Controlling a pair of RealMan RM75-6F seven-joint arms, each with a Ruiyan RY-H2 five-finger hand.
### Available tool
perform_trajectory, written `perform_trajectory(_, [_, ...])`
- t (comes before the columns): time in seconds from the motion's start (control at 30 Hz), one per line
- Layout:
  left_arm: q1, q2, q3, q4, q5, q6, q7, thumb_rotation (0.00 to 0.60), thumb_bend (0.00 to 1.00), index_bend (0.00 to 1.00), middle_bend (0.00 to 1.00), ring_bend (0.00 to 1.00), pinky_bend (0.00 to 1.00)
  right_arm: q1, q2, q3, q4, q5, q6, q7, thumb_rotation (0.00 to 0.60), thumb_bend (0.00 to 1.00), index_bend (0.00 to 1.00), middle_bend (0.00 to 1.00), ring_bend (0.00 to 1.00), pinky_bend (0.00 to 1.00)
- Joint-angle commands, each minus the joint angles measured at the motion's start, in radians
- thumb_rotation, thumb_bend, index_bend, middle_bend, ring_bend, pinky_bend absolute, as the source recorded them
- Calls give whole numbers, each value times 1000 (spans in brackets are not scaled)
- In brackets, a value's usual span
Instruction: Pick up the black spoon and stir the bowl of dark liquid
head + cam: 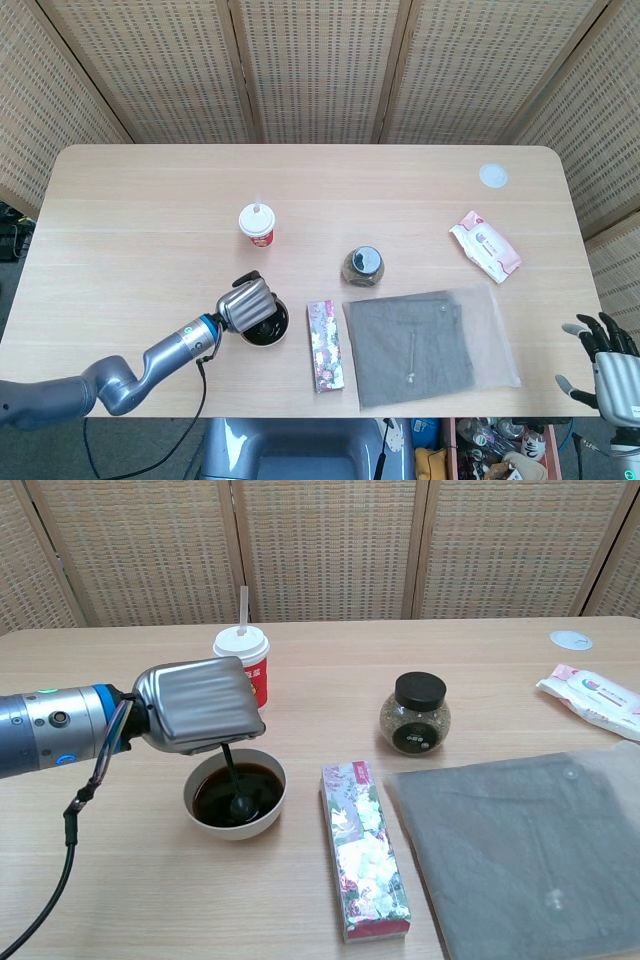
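A white bowl (200, 816) of dark liquid (250, 785) sits near the table's front left; in the head view the bowl (276, 333) is half covered by my hand. My left hand (195, 706) hovers over it and grips the black spoon (232, 777), whose handle runs down from under the palm into the liquid. The same left hand (246, 304) shows from above in the head view. My right hand (605, 365) hangs off the table's right edge with its fingers spread and nothing in it.
Behind the bowl stands a red paper cup with a straw (243, 658). A flowered flat box (364, 849) lies right of the bowl, then a grey folded cloth in a clear bag (540, 841). A black-lidded jar (416, 714) and a wipes pack (598, 698) sit behind the cloth.
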Motion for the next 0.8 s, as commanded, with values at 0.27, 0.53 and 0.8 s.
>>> perform_trajectory(0.27, [-30,-55,-39,40,-33,-25,23,600,429,668,850,795,785,-8,2,-1,4,3,7,5,600,88,303,272,110,211])
perform_trajectory(0.53, [-43,-91,-53,109,-76,-51,32,600,430,668,850,794,785,-13,2,0,7,10,5,7,600,88,303,272,110,211])
perform_trajectory(0.8, [-35,-91,-47,136,-102,-47,25,600,429,668,850,795,785,-10,0,0,6,8,0,3,600,88,303,272,110,211])
